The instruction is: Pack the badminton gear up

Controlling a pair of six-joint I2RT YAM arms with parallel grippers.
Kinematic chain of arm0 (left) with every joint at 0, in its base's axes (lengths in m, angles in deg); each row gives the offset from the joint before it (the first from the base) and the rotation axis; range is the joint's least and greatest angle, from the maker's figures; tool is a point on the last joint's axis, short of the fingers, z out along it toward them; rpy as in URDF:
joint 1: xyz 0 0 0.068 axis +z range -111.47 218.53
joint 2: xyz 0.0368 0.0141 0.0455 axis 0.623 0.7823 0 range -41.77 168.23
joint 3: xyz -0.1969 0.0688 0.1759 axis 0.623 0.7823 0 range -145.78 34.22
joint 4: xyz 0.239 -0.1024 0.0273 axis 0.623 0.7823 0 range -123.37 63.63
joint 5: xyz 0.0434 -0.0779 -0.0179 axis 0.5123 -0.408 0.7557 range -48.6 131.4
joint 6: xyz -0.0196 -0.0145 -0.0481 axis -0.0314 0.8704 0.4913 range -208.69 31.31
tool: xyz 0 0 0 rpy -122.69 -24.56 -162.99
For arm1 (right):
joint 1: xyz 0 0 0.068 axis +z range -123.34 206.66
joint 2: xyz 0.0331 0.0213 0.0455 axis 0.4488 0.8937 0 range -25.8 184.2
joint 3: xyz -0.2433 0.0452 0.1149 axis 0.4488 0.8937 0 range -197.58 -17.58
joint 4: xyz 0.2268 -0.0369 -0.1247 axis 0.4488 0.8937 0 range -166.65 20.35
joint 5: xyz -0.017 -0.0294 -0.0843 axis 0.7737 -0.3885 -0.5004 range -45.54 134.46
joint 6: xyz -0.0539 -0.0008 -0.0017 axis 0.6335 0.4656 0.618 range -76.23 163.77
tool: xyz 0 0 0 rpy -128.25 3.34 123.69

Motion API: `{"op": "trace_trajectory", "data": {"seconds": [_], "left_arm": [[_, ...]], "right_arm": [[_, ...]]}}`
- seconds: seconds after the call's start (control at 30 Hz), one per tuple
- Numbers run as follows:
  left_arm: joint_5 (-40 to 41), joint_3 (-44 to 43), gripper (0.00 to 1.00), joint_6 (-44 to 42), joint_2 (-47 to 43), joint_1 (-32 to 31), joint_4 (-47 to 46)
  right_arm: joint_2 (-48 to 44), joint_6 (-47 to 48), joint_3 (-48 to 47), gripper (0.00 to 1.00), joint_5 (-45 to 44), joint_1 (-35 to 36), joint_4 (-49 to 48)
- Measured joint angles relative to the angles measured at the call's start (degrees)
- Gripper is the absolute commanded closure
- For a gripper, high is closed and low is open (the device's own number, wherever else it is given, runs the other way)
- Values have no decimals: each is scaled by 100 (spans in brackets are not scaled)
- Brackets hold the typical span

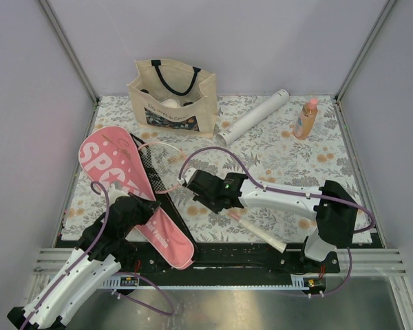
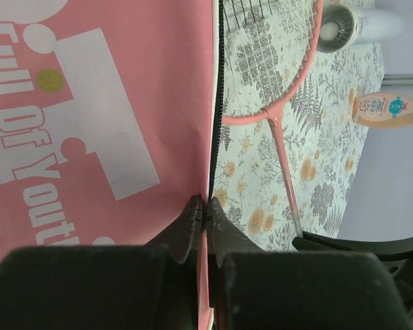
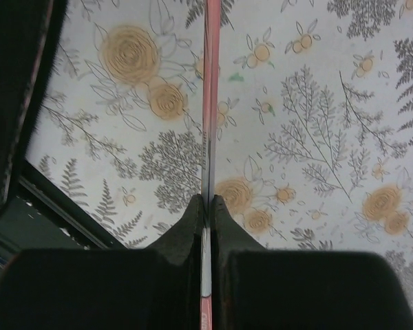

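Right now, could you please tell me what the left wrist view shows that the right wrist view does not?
Only the left wrist: the left gripper shut on the zipped edge of the pink case, the racket with its strung head, the white tube with its open end, and the orange bottle. Only the right wrist: the right gripper shut on the racket's thin shaft, seen close up. Both: the racket's pink shaft and the floral cloth.

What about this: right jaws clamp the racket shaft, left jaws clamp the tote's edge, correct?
No: the left jaws clamp the pink case at its edge, not the tote, per the left wrist view. The right jaws do clamp the racket shaft.
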Motion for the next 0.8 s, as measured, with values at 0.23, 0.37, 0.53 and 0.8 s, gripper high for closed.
{"op": "trace_trajectory", "data": {"seconds": [0.23, 0.37, 0.53, 0.8], "left_arm": [[-173, 2, 100, -186, 37, 0, -175], [-352, 17, 100, -271, 142, 0, -302], [-529, 96, 100, -348, 184, 0, -389], [-817, 393, 100, -129, -111, 0, -468]], "right_arm": [[107, -234, 55, 100, 413, 31, -848], [643, -225, -111, 100, 684, 35, -1268], [1381, -315, -551, 100, 876, 39, -1722], [2090, -970, -1132, 100, 820, -13, -2677]]}}
